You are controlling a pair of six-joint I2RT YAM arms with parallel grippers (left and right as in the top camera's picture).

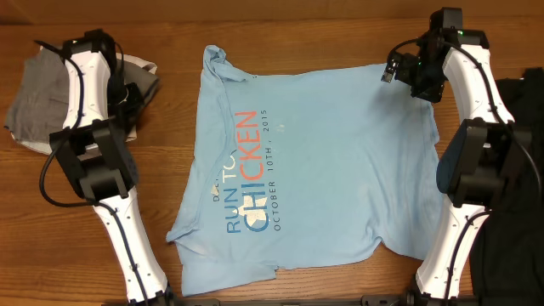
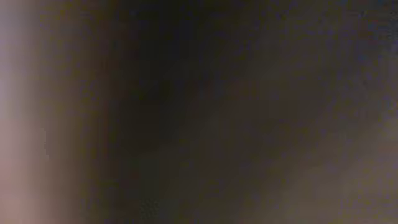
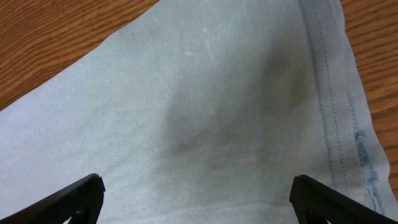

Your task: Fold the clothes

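The clothes are one light blue T-shirt [image 1: 323, 161], spread flat on the wooden table with its blue and orange print facing up and the collar at the far left. My right gripper [image 1: 399, 70] hovers over the shirt's far right corner. In the right wrist view this gripper [image 3: 199, 202] is open, its black fingertips [image 3: 84, 196] wide apart above the blue fabric [image 3: 205, 112], with the hem [image 3: 333, 112] at the right. My left gripper [image 1: 132, 95] is off the shirt, at a grey cloth pile. The left wrist view is dark and blurred and shows nothing clear.
A heap of grey clothing [image 1: 34, 106] lies at the far left by the left arm. Something dark [image 1: 523, 127] fills the right edge behind the right arm. Bare wooden table [image 1: 178, 153] shows between the shirt and the left arm.
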